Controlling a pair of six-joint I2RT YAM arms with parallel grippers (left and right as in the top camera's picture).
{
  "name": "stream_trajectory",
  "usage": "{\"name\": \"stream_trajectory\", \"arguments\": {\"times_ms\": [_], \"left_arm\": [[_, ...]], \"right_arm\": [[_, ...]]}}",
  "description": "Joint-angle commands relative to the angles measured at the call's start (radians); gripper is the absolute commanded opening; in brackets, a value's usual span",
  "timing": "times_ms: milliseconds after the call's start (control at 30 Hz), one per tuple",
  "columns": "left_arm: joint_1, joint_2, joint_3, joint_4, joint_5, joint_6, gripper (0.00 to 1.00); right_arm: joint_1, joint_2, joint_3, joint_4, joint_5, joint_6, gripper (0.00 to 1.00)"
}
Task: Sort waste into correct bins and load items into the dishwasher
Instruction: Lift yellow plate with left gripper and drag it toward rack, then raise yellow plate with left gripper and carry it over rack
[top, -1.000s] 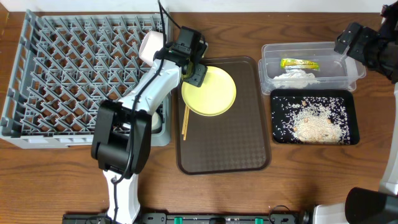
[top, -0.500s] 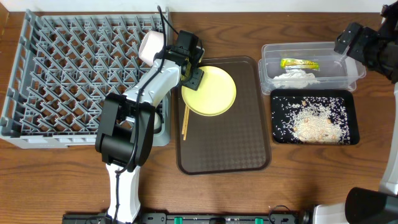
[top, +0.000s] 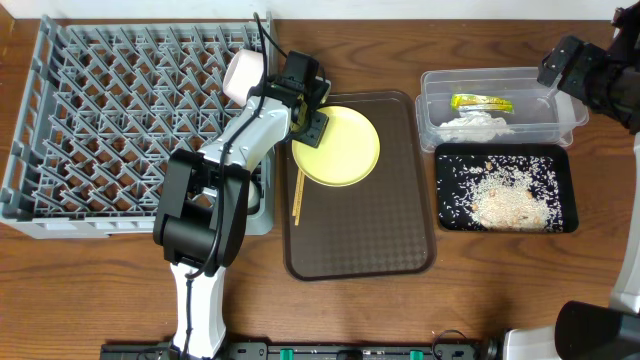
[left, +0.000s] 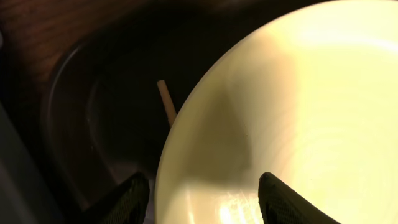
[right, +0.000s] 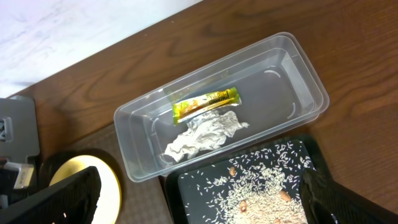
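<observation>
The round yellow plate (top: 340, 150) lies at the back left of the brown serving tray (top: 370, 240). My left gripper (top: 308, 112) is open and low over the plate's left rim (left: 261, 106), one finger outside the rim and one over the plate. The wooden chopsticks (top: 297, 195) lie on the tray beside the plate; one tip shows in the left wrist view (left: 166, 102). The clear tub (top: 545, 110) holds the yellow-green wrapper (top: 480, 102) and crumpled paper (top: 470, 122). The black tray (top: 445, 200) holds rice scraps (top: 505, 195). My right gripper (top: 560, 65) is open, high above the tub (right: 280, 68).
The grey dish rack (top: 120, 120) fills the left side, its right wall beside the brown tray. A pinkish-white bowl (top: 243, 75) stands in the rack's back right corner next to my left arm. A pale rounded item under the arm at the rack's front right is mostly hidden.
My left arm's elbow has shifted a little away from the rack and the gripper has lowered slightly at the plate's rim. The right arm has not moved.
</observation>
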Motion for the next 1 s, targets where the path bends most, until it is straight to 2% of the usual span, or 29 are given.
{"name": "stream_trajectory", "arguments": {"times_ms": [0, 333, 567, 733, 933, 967], "left_arm": [[0.001, 0.019, -0.023, 0.000, 0.017, 0.006, 0.58], [0.001, 0.019, -0.027, 0.016, 0.095, -0.025, 0.58], [-0.008, 0.019, -0.041, 0.020, 0.095, -0.041, 0.48], [-0.011, 0.019, -0.062, 0.022, 0.095, -0.041, 0.39], [-0.011, 0.019, -0.075, 0.040, 0.091, -0.041, 0.19], [-0.011, 0.019, -0.075, 0.043, 0.090, -0.041, 0.12]], "right_arm": [[-0.001, 0.005, 0.010, -0.001, -0.005, 0.006, 0.99], [0.001, 0.005, 0.010, -0.002, -0.005, 0.006, 0.99], [0.001, 0.005, 0.010, -0.001, -0.005, 0.006, 0.99], [0.001, 0.005, 0.010, -0.001, -0.005, 0.006, 0.99], [0.001, 0.005, 0.010, -0.001, -0.005, 0.006, 0.99], [0.001, 0.005, 0.010, -0.001, -0.005, 0.006, 0.99]]}}
